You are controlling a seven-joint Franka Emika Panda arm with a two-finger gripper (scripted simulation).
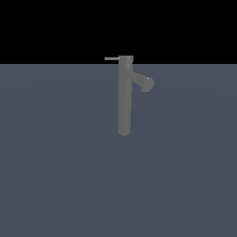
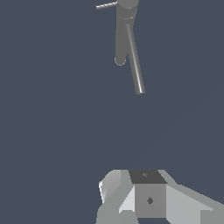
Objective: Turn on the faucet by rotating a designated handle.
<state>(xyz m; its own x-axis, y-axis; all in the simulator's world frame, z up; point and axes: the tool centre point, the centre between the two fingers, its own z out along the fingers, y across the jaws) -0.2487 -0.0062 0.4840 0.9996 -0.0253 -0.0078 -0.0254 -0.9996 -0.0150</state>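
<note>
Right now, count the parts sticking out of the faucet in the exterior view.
2. The handle juts from the top cap toward the exterior view's left; the spout stub angles right, just below. Others may hide behind the faucet.

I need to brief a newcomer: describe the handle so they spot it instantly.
Find the faucet, the lone dark-grey column standing on the flat grey surface. At its top cap, the handle is the thin light-grey rod pointing toward the exterior view's left. The spout stub, lower on the opposite side, is thicker and angled.
</note>
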